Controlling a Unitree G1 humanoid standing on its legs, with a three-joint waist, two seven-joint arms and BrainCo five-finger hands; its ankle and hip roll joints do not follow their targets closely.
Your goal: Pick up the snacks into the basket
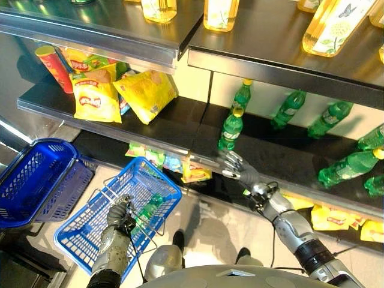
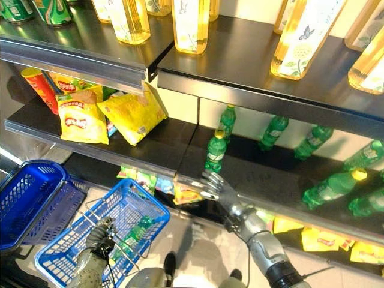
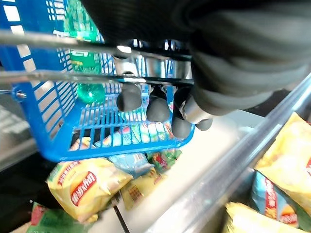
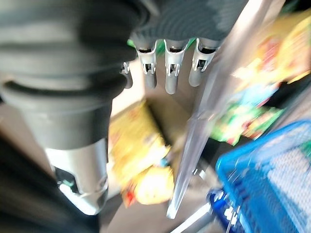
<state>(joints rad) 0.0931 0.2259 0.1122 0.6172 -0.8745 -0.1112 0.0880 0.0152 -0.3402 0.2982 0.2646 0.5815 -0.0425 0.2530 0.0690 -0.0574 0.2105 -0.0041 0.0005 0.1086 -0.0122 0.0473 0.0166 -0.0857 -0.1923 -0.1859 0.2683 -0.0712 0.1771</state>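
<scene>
shelves point(image 1: 168, 129) behind; basket point(image 1: 90, 231) holds green bottle point(image 1: 147, 210)

Counted two blue baskets at the near left: the near basket point(image 1: 78, 237) and the left basket point(image 1: 36, 180). Found one green bottle point(image 1: 148, 210) inside the near basket. Counted seven more green bottles point(image 2: 333, 186) on the middle shelf, right. Made out two large yellow chip bags point(image 1: 95, 96) and one red tube point(image 1: 54, 67) on that shelf's left. Saw two green cans point(image 2: 54, 11) far left on top. Could not count the yellow bottles point(image 2: 192, 24) there, nor the small snack packets point(image 1: 195, 173) lowest down.
</scene>
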